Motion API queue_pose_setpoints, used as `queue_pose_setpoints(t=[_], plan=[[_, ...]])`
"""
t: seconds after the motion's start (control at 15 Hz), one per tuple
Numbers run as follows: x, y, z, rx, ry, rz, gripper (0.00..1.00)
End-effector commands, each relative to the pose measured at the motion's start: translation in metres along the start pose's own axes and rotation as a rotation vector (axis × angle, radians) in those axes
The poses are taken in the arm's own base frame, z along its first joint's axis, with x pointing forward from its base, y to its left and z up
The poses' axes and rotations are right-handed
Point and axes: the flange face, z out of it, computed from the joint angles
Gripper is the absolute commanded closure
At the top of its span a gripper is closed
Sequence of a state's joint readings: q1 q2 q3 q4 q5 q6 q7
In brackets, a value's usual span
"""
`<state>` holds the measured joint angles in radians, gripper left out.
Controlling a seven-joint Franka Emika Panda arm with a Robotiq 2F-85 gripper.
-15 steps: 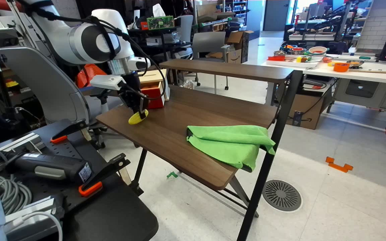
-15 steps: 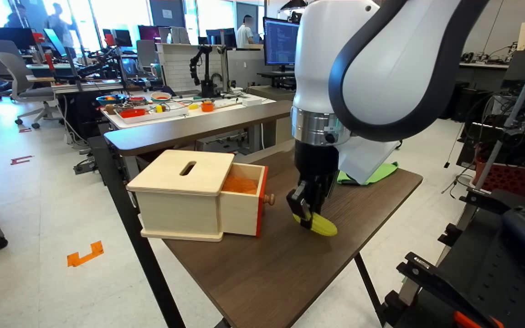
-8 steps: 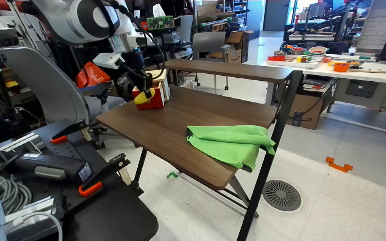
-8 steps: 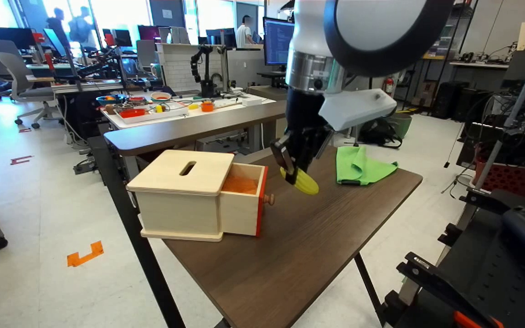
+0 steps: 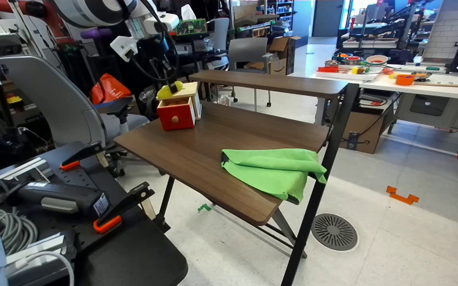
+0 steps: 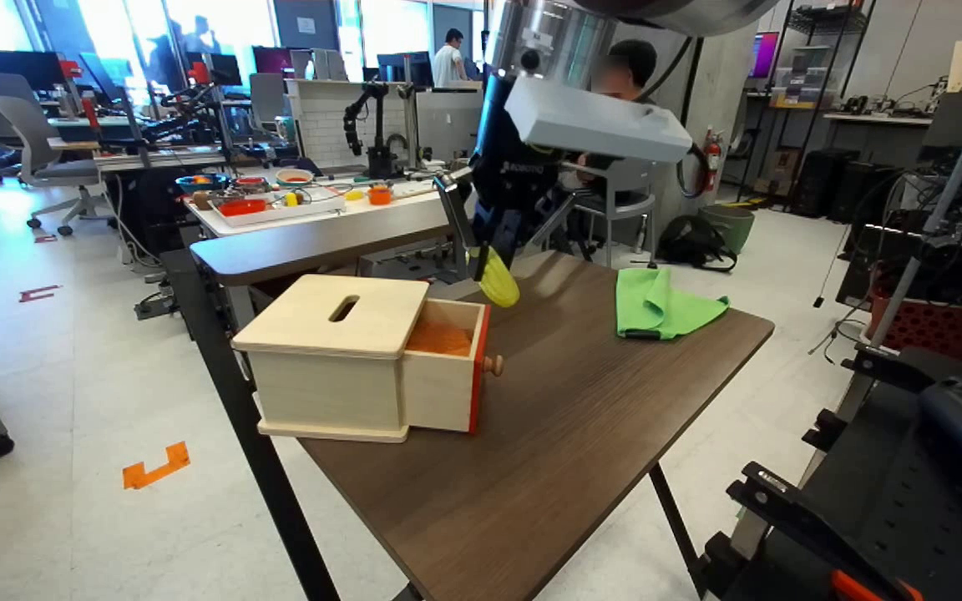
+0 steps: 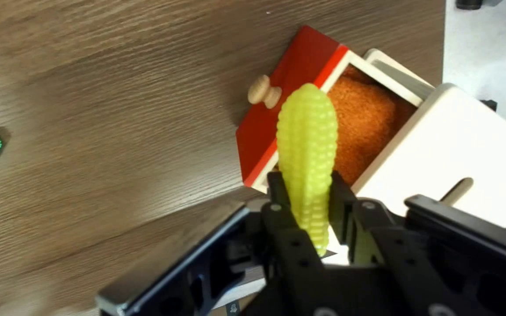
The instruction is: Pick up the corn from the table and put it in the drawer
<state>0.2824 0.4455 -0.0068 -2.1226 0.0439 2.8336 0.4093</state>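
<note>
The yellow corn (image 5: pixel 168 91) is held in the air; it also shows in an exterior view (image 6: pixel 498 280) and in the wrist view (image 7: pixel 308 131). My gripper (image 7: pixel 305 186) is shut on one end of the corn, and the other end sticks out past the fingertips. The drawer (image 6: pixel 446 392) is pulled out of a pale wooden box (image 6: pixel 322 392). Its red front with a wooden knob shows in the wrist view (image 7: pixel 301 61). In the wrist view the corn overlaps the drawer's front edge, above it. The dark brown table (image 5: pixel 229 131) carries the box.
Orange-brown soft material (image 7: pixel 360 116) lies inside the drawer. The box lid (image 6: pixel 339 309) has a slot. A green cloth (image 5: pixel 272 171) lies at the table's other end. A raised shelf (image 5: pixel 268 82) runs along the table's back edge. A black cart (image 5: pixel 133 246) stands near the table.
My gripper has lifted the corn from near the tabletop and carried it toward the box, now higher than the drawer's rim. The drawer, box and cloth have not moved.
</note>
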Motion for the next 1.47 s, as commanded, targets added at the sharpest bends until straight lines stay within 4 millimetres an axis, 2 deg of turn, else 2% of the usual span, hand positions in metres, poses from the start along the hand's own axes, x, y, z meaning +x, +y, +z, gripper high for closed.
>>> queue_pose_setpoints(t=[0.0,0.67,1.2,1.27,1.33,1.4], plan=[[0.009,-0.01,0.006,0.043,0.033,0.082,0.93],[0.006,-0.022,0.054,0.032,0.012,0.117,0.93],[0.008,-0.031,0.068,0.033,0.007,0.112,0.93],[0.007,-0.031,0.07,0.031,0.003,0.11,0.88],[0.007,-0.031,0.071,0.024,-0.001,0.108,0.49],[0.006,-0.031,0.072,0.023,-0.006,0.104,0.5]])
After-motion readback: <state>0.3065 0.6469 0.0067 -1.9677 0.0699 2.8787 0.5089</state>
